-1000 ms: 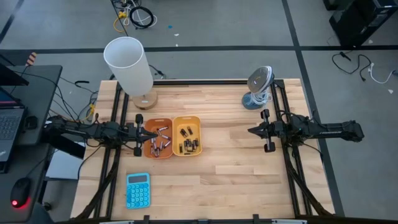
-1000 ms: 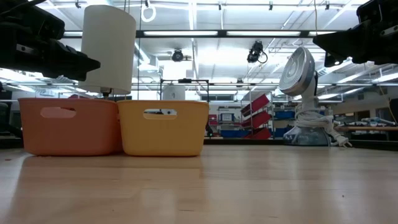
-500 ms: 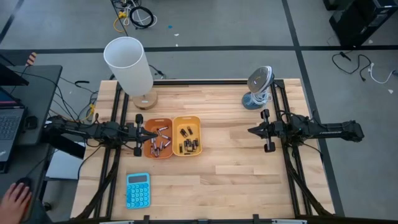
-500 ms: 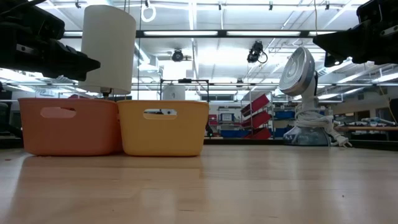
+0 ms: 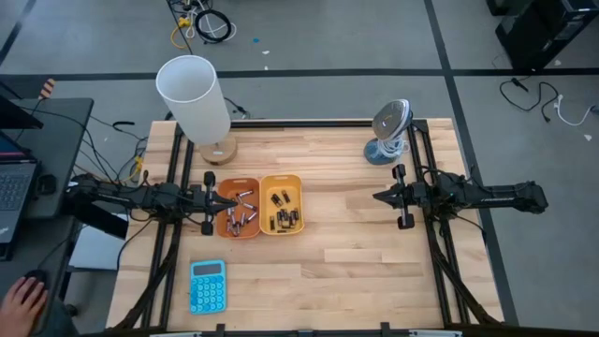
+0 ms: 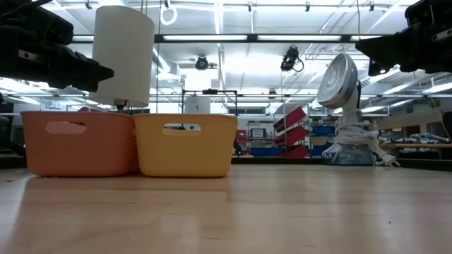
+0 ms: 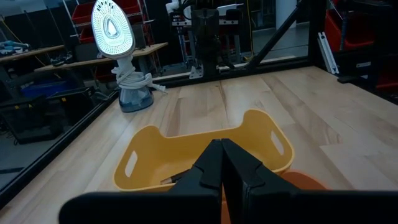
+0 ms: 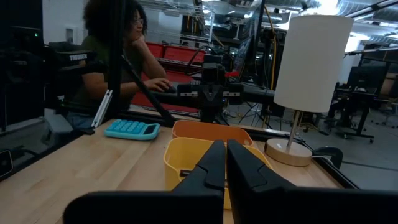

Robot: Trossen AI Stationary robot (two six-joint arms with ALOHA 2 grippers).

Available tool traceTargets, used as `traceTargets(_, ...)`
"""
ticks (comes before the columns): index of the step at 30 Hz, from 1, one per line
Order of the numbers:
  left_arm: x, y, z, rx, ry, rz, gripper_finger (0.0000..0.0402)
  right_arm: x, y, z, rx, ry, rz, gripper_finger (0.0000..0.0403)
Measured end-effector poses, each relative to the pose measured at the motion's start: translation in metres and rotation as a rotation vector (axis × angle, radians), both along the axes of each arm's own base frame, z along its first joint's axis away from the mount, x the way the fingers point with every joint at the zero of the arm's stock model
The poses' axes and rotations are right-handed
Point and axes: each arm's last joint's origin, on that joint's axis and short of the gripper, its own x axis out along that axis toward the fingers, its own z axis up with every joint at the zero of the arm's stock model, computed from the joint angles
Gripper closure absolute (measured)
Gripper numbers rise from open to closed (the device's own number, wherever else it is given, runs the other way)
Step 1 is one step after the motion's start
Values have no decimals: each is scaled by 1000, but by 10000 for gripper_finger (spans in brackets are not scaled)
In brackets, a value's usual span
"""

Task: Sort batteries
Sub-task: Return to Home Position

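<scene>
- Wooden table [image 5: 356, 267] is carrying everything, with a workshop room showing behind it.
- Near the left arm, the orange tray [image 5: 239, 235] is sitting as the landmark. The yellow tray [image 5: 282, 176] is touching its side that faces the right arm, so the two sorts are lying next to each other but walled apart.
- Inside the orange tray the silvery batteries [image 5: 240, 213] are lying in a loose heap. The dark batteries [image 5: 284, 213] are lying in the yellow tray next door.
- No batteries are showing on the wood around the orange tray, so the sorting is looking finished.
- Over the orange tray, the left gripper [image 5: 215, 199] is hovering above rim height. Its fingers [image 7: 210, 169] are pressing together on nothing.
- Well apart from the orange tray, out past the yellow one, the right gripper [image 5: 377, 197] is hanging over bare wood. Its fingers [image 8: 209, 167] are also pressing together, empty.
- Both arms are stretching level and mirroring each other, probably parking clear so nothing is knocking the trays.
- Behind the orange tray a lamp [image 5: 195, 98] is standing, and in front of it a calculator [image 5: 207, 285] is lying.
- Far beyond the yellow tray, a fan [image 5: 389, 126] is standing near the table's back edge.
- Off the table, beyond the orange tray on the left arm's side, a person [image 8: 118, 56] is sitting at a desk.
</scene>
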Motion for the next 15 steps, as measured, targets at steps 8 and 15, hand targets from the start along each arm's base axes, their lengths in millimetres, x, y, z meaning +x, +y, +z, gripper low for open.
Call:
traceTargets(8,0,0,0,0,0,0,396,0,0,0,0,0,0,402)
traceTargets(15,0,0,0,0,0,1,396,0,0,0,0,0,0,399)
